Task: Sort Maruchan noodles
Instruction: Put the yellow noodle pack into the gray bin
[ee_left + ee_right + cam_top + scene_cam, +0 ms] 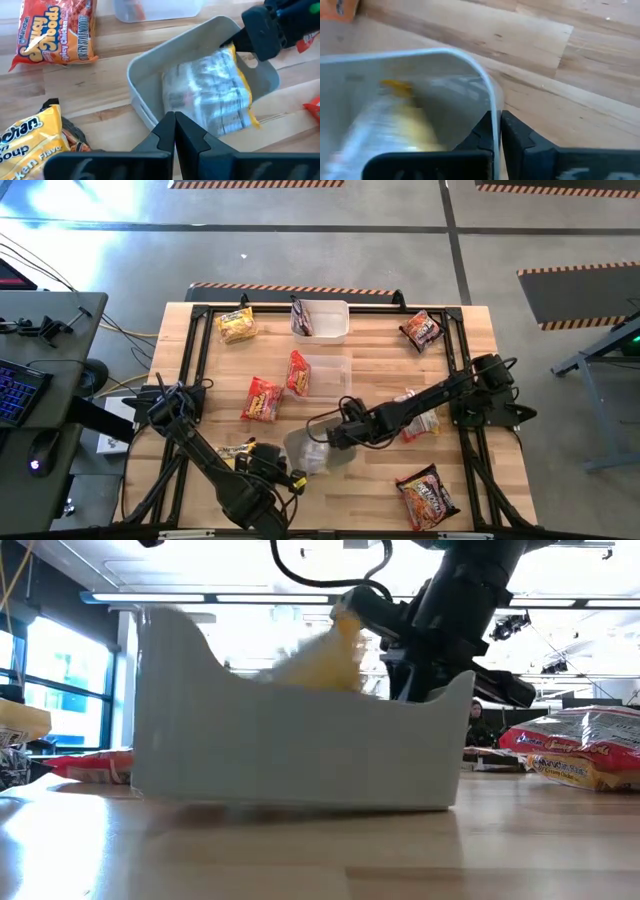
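The Maruchan noodles lay scattered across your wooden table (380,370), and one yellow packet (215,92) sat face down inside the clear tub (145,75) near the front edge. Your left gripper (174,131) had its fingers pressed together in the air well above that tub, holding nothing that I could see. Your right gripper (496,131) was clamped on the same tub's rim, the thin wall caught between its fingers. Beside the left arm lay another yellow packet (27,145); it looked to be overlapping a darker one, though the view was poor there. Farther back a red packet (262,398) lay flat, and another red one (297,372) leaned on the edge of the second tub (325,372). At the far edge stood a third tub (322,320), between a far yellow packet (236,324) and a dark packet (422,330).
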`<act>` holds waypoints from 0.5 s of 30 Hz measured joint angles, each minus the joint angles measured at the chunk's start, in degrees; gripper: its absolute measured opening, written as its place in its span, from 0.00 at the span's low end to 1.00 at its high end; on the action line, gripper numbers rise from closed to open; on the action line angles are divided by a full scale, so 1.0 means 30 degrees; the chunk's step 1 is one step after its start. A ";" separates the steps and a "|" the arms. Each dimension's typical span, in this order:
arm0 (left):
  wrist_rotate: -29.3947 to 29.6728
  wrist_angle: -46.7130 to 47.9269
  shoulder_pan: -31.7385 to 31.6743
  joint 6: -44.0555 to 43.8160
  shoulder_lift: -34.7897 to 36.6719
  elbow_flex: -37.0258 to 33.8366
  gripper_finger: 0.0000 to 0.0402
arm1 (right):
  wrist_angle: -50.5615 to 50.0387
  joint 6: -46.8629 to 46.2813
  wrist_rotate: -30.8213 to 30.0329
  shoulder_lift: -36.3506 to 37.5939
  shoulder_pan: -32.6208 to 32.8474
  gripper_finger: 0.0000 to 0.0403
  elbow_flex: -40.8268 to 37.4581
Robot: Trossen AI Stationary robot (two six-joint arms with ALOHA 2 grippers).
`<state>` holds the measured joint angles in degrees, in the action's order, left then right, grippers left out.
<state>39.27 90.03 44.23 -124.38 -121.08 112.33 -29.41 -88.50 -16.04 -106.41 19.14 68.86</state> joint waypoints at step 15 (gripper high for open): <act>0.1180 -0.1016 0.0255 0.0204 0.1815 -0.2558 0.00 | -0.0203 -0.4568 -0.0651 0.0015 0.0610 0.00 -0.0007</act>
<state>42.81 86.98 44.99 -123.76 -115.63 104.66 -30.02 -102.21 -17.99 -106.37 20.97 68.84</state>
